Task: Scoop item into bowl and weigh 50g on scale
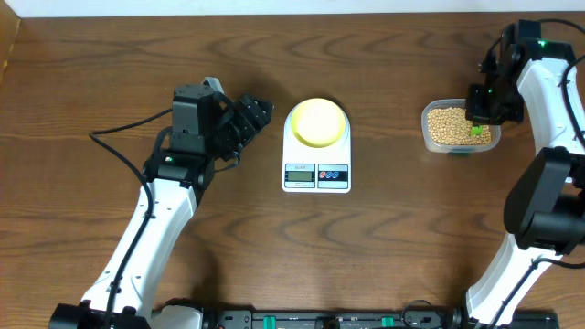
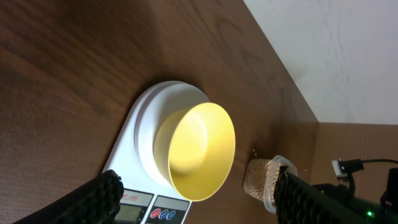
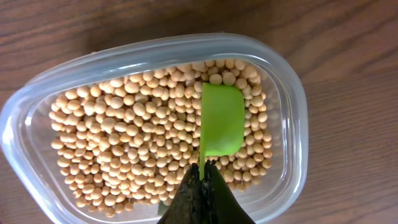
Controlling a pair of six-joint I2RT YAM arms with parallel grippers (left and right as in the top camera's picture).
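Across the wood table [image 1: 110,55], the bowl [image 1: 317,122] sat on the scale [image 1: 316,174], with the beans [image 3: 124,143] in a tub [image 3: 292,81] at three o'clock. The right gripper [image 3: 204,180] clenched the green scoop [image 3: 221,121]; the left gripper [image 1: 247,123] gaped empty. A shallow dig and level lift looked wisest.

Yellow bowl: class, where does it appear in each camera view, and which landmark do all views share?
Overhead: the bowl sits on the scale, just above centre.
Left wrist: the bowl is at centre, on the scale, seen from the side.
Right wrist: not in it.
Shared landmark: the clear tub of beans.
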